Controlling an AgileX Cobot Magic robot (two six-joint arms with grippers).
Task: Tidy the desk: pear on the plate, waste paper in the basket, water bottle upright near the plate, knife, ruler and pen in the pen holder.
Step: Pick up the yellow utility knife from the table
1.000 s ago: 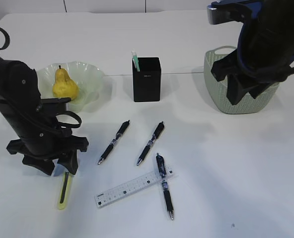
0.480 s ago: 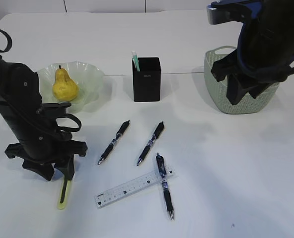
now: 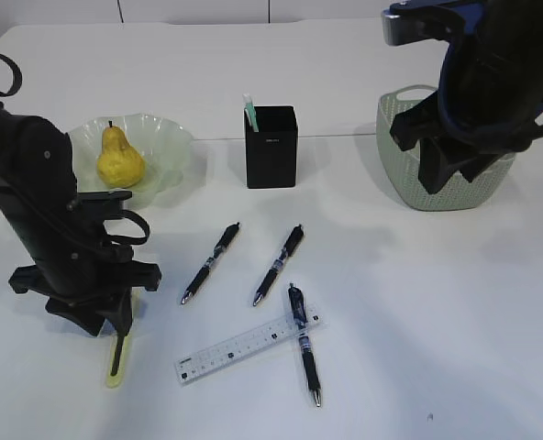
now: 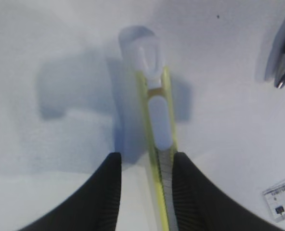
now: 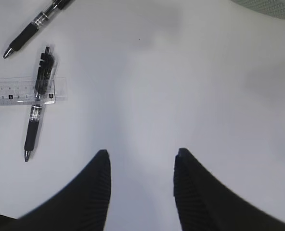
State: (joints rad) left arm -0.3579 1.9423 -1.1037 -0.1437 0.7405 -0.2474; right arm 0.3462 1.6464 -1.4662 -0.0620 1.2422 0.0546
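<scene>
A tiny dark speck (image 3: 429, 417) lies alone near the front edge.

Little here can be read. The ruler (image 3: 248, 346) carries a row of dark scale marks along its edge, with small numerals and a dark printed mark near one end in the left wrist view (image 4: 281, 198), but none is sharp enough to make out. The pen holder (image 3: 271, 147) bears a tiny pale logo on its front, also too small to read.
</scene>
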